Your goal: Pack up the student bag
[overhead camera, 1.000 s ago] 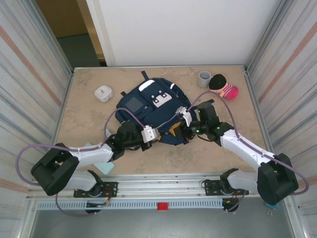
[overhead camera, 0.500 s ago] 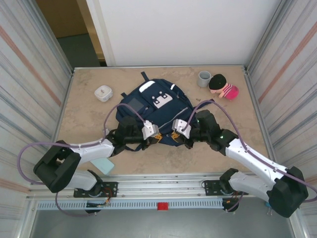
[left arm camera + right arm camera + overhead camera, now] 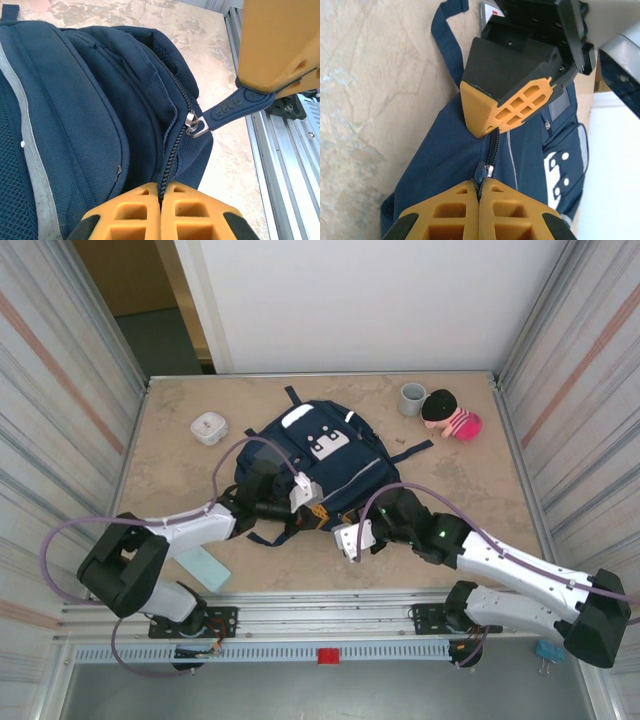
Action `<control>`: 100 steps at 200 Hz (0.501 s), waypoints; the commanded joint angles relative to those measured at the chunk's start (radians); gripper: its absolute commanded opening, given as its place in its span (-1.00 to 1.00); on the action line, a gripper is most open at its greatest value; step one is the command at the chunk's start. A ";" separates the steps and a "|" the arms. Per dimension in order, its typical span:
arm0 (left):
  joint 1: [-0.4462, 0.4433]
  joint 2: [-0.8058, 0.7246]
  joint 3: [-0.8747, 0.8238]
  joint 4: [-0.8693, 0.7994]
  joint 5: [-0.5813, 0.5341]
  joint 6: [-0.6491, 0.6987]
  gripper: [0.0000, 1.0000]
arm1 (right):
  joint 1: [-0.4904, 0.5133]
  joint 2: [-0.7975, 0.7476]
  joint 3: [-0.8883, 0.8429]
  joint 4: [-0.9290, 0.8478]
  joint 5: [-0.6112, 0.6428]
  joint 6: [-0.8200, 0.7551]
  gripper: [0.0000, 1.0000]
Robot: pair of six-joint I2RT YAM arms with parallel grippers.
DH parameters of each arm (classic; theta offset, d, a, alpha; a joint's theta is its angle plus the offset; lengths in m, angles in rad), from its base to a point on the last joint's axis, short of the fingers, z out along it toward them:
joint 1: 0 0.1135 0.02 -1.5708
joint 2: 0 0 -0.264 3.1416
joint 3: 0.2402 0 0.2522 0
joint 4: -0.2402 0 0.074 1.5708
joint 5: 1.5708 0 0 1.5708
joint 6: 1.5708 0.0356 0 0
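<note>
Left claw (image 3: 161, 192) clenched, tips pinching the cloth at the zipper track (image 3: 170, 160) on the near edge of the student bag (image 3: 340, 470); right claw (image 3: 480, 186) clenched on the navy zipper pull (image 3: 235, 107), which runs taut from the silver slider (image 3: 195, 125) into its orange fingers (image 3: 280, 45); the two claws sit close, facing each other, a short run of meshed teeth between them; past the slider the opening gapes slightly, mesh lining visible; bag lies flat at mid bench (image 3: 170, 470), front up, white dotted patch toward the far side; small white box (image 3: 208, 427) left of the bag, apart from it; grey cup (image 3: 412, 398) and a dark-haired doll in pink stripes (image 3: 452, 416) at the far right, just beside each other; pale green flat pad (image 3: 205, 566) at the near edge by the left arm.
</note>
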 commanded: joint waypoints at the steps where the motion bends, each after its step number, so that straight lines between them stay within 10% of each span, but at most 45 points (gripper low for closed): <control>1: 0.026 0.005 0.054 0.018 0.061 -0.038 -1.00 | 0.025 -0.027 0.015 -0.025 0.046 -0.147 -1.00; 100: 0.077 0.060 0.107 0.000 0.234 -0.108 -1.00 | -0.009 -0.083 -0.068 -0.070 0.101 -0.200 -1.00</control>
